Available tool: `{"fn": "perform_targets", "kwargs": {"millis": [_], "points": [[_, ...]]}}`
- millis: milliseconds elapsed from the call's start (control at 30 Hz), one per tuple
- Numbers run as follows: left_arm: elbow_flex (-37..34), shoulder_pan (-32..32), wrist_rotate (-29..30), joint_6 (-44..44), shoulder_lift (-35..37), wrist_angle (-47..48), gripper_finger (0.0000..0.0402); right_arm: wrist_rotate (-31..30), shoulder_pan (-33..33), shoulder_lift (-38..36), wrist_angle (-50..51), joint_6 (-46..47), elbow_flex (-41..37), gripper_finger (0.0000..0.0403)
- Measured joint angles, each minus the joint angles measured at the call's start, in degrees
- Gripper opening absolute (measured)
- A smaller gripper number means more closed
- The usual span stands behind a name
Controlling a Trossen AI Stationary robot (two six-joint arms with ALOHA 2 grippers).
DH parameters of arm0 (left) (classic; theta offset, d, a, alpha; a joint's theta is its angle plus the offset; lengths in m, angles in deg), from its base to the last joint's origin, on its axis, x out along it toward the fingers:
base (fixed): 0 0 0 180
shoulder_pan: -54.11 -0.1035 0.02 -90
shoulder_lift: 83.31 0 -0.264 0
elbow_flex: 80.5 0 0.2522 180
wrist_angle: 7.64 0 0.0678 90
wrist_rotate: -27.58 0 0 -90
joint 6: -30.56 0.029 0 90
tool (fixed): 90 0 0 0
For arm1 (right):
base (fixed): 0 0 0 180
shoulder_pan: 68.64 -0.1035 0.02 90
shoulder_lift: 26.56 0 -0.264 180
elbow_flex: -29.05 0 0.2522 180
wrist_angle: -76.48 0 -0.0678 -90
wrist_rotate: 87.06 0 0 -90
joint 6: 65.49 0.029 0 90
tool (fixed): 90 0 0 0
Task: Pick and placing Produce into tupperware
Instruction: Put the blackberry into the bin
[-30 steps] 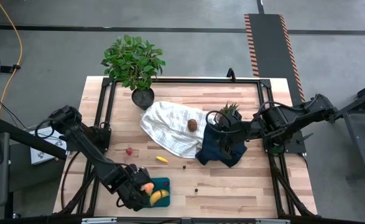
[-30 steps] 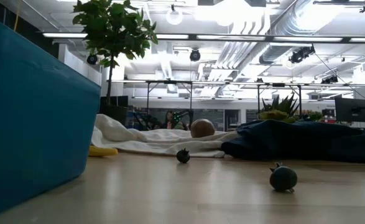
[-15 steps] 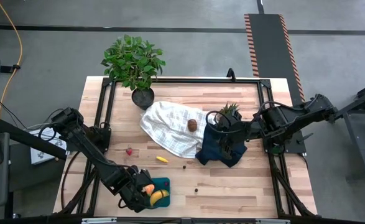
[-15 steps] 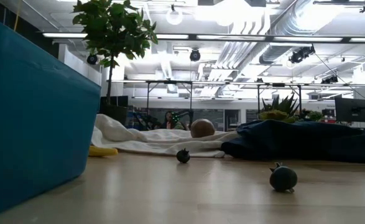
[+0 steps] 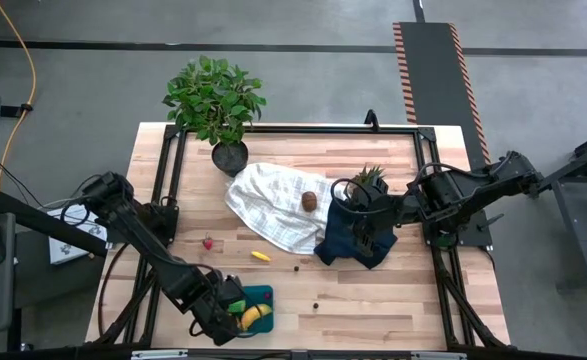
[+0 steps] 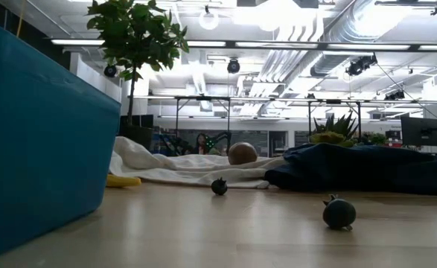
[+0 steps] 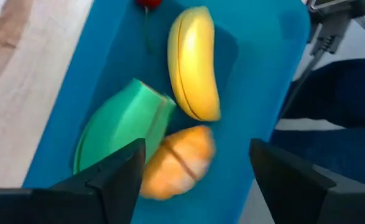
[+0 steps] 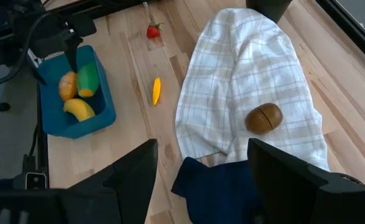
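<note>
- The left gripper (image 7: pixel 191 186) hangs over the teal container (image 5: pixel 264 296) at the table's front edge, fingers spread, pinching nothing.
- The right gripper (image 8: pixel 201 180) hovers over the navy cloth (image 5: pixel 353 238), fingers apart and empty.
- Four pieces lie in the container: one banana (image 7: pixel 194 62), one green piece (image 7: pixel 123 134), one orange piece (image 7: pixel 176 162), one small red piece.
- One kiwi (image 5: pixel 310 201) sits on the white cloth (image 5: pixel 273 205).

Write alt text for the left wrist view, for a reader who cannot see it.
A yellow banana, a green pear-shaped piece and an orange piece lie close together in the teal tupperware. The left gripper hangs open above them, holding nothing.
</note>
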Motion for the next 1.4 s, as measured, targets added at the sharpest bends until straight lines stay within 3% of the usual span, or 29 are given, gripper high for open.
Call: {"fn": "perform_targets", "kwargs": {"millis": [167,433,733,1000,1167,1267,1400], "points": [[0.00,0.00,-2.38,-0.24,2.88,0.02,0.0236,-0.01,0.00,0.00,-0.53,-0.46,0.00,0.0241],[0.02,-2.64,0.13,4.85,9.50,0.05,0.0186,0.23,1.47,0.16,-4.95,-2.83,0.00,0.0241],[0.00,-8.42,0.60,14.34,16.27,0.15,0.0156,10.05,5.74,5.24,-8.59,-5.49,0.00,0.0241],[0.00,-13.44,0.61,20.39,20.66,0.54,0.0143,10.84,8.74,10.95,4.89,-3.76,-0.02,0.0241],[0.02,-15.53,0.62,23.64,21.48,0.90,0.0140,10.83,8.85,12.33,6.57,-4.35,-0.16,0.0241],[0.01,-15.96,0.62,25.12,21.45,1.57,0.0140,12.16,9.49,11.22,1.91,-3.70,-4.65,0.0241],[0.00,-16.22,0.55,26.61,21.43,3.09,0.0140,16.31,10.81,6.69,-5.90,0.96,-16.69,0.0241]]}}
